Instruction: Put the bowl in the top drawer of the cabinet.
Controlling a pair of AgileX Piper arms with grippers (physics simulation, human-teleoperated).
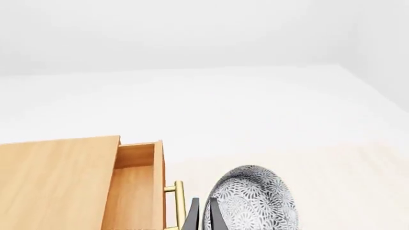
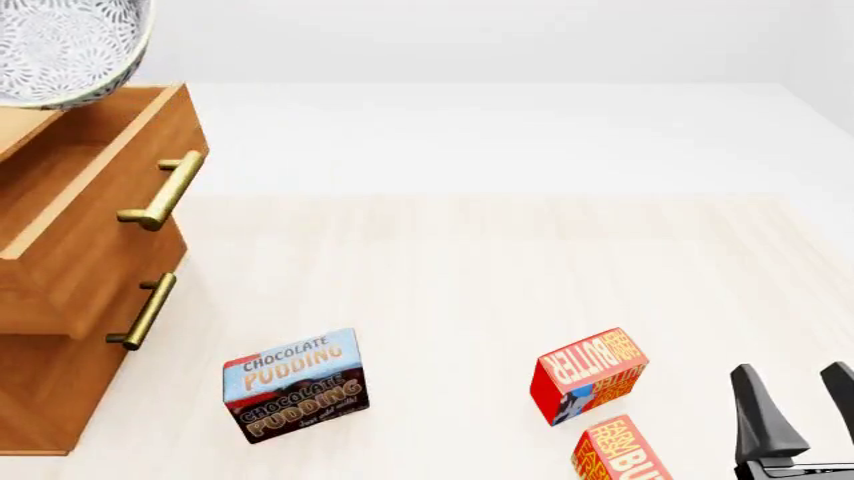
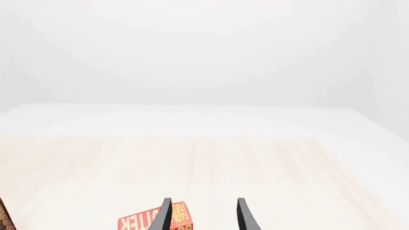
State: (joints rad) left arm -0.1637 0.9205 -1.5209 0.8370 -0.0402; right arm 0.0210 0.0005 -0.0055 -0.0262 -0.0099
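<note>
Your left pincer (image 1: 202, 213) is pinching the rim of the bowl (image 1: 252, 201), held tilted just beside the pulled-out top drawer (image 1: 135, 187) and its brass handle (image 1: 178, 205), above the pale surface (image 1: 332, 177).

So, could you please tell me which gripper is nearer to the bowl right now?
Left. The left gripper is closed on the bowl, holding it beside the top drawer; the right gripper sits far off beside the red boxes.

A bare simulated test scene: pale wood table (image 2: 534, 270), blank white surroundings, cabinet (image 2: 54, 290) at nine o'clock
</note>
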